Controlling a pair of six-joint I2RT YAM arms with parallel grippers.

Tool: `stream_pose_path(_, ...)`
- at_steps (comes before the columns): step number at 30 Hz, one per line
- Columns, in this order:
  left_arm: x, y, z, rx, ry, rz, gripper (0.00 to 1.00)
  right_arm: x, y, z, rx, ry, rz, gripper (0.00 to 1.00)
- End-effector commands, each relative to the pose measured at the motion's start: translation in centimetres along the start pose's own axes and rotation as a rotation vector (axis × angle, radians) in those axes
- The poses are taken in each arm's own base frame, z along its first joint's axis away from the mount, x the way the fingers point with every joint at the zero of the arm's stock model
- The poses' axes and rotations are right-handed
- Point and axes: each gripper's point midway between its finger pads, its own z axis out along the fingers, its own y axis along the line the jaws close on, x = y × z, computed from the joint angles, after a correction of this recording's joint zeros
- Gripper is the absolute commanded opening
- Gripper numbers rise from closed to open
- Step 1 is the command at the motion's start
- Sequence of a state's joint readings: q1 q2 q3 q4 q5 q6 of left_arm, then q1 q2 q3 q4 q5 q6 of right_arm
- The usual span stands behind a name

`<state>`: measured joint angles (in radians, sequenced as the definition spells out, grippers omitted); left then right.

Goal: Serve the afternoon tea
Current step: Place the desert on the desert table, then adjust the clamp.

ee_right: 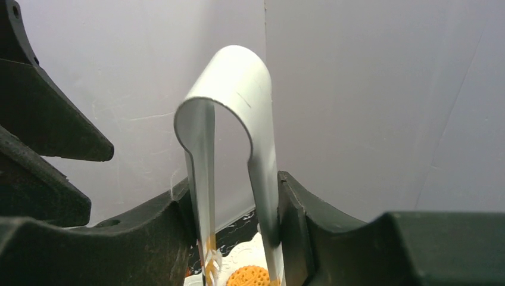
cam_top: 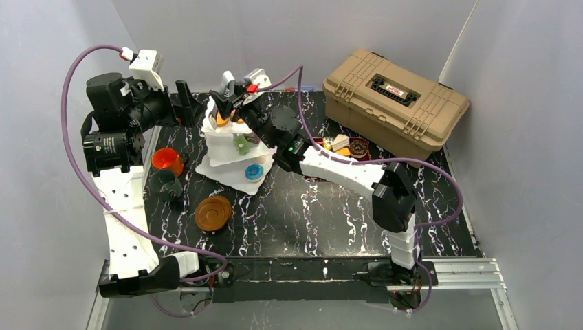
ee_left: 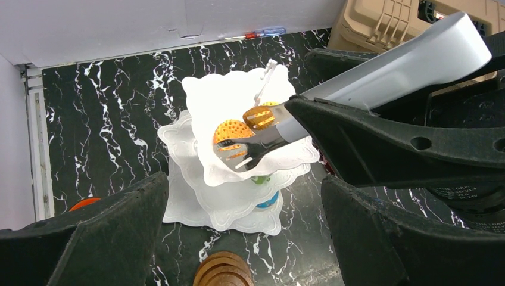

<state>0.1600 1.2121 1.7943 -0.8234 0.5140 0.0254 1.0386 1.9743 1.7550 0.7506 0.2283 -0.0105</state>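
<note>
Our right gripper [ee_right: 238, 238] clamps the metal tongs [ee_right: 238, 77] across both arms, their tips low over the top plate of the three-tier stand [ee_left: 220, 89], which sits left of centre toward the back of the table [cam_top: 309, 220]. The tips stand slightly apart on either side of a round orange pastry [ee_left: 231, 130]; we cannot tell whether they pinch it. We judge this a placing step: ease the squeeze gently, then lift straight up, clear of the stand's centre handle [ee_left: 266, 77]. Our left gripper [ee_left: 244, 180] hangs wide and empty above.
</note>
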Motion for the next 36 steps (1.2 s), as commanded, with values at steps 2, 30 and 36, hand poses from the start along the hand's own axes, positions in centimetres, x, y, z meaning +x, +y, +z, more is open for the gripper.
stream_pose_path(2,0.0,-0.6,-0.5,0.023,-0.007,-0.006,0.98,-8.0,0.4,-0.8,-0.017,-0.166,0.031,0.58)
stream_pose_path(30,0.1,-0.6,-0.5,0.024,-0.006,-0.003,0.98,-16.2,-1.4,-5.4,-0.003,-0.302,0.116,0.10)
stream_pose_path(36,0.1,-0.7,-0.6,0.024,-0.007,0.001,0.99,-20.2,-2.3,-7.8,0.017,-0.343,0.105,0.07)
